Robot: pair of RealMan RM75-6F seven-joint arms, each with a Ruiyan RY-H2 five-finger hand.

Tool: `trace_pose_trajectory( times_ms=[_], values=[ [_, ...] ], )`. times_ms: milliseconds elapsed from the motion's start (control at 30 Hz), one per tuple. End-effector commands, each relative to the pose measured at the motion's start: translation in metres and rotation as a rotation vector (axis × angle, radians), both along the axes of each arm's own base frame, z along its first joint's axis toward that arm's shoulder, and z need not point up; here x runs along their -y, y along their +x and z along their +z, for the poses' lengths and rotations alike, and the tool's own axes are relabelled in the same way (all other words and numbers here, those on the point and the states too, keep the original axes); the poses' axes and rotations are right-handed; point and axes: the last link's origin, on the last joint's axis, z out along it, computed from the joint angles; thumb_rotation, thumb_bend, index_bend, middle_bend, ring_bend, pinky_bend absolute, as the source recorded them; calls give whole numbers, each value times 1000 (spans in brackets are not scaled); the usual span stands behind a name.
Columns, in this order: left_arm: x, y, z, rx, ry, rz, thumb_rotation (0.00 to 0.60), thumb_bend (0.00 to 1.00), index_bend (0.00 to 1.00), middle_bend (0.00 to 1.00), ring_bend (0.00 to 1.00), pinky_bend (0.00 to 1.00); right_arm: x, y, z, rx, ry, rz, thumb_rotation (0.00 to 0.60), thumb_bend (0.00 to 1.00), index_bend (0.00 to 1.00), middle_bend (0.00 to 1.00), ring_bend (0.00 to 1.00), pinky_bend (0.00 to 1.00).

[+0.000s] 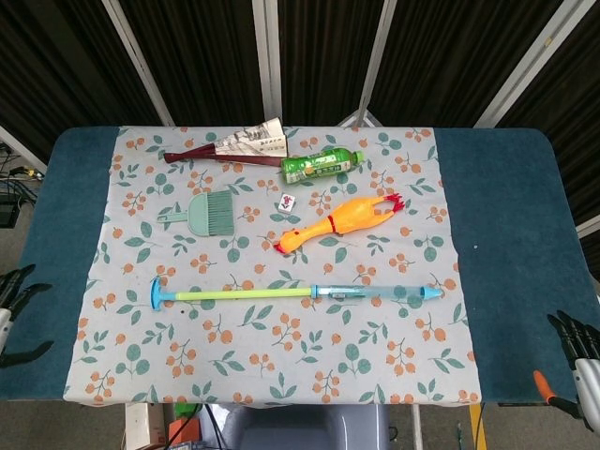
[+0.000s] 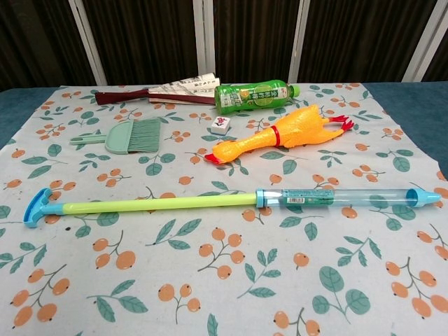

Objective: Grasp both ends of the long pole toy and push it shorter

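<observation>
The long pole toy (image 1: pixel 295 293) (image 2: pixel 231 200) lies fully stretched out across the patterned cloth, left to right. It has a blue curved cap (image 2: pixel 35 208) on the left, a yellow-green rod in the middle and a clear blue tube ending in a pointed tip (image 2: pixel 423 197) on the right. My left hand (image 1: pixel 14 305) shows at the left edge of the head view, fingers spread and empty, well left of the cap. My right hand (image 1: pixel 577 349) is at the lower right corner, fingers apart, holding nothing, off the table's near right corner. Neither hand appears in the chest view.
Behind the pole lie a rubber chicken (image 1: pixel 336 223), a small white tile (image 1: pixel 288 202), a green bottle (image 1: pixel 322 164), a green hand brush (image 1: pixel 204 213) and a folded fan (image 1: pixel 230 146). The cloth (image 1: pixel 131 234) covers a blue table (image 1: pixel 506 206).
</observation>
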Motion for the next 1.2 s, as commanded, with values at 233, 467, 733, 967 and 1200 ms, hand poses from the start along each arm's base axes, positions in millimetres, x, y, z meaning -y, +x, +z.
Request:
trace_pose_trajectory(
  times_ms=[233,467,733,967,1200],
  values=[
    [-60,64,-50,-40,-116,-54,600,260,319,101,0,40,1,-1,0,3,14,-15,600,395,0,0,0,0],
    [-78,98,-94,-76,-188,-45,600,273,342,109,0,41,1,-1,0,8,17,-17,600,395,0,0,0,0],
    [-92,108,-136,-164,-188,21,600,363,400,139,0,106,0,-2,1,13,19,-20,600,396,0,0,0,0],
    [-106,108,-163,-213,-173,88,600,363,421,143,0,106,0,-3,2,18,19,-25,600,396,0,0,0,0],
    [-113,109,-177,-234,-168,117,600,374,451,147,0,106,0,-3,2,26,21,-27,600,395,0,0,0,0]
  ],
)
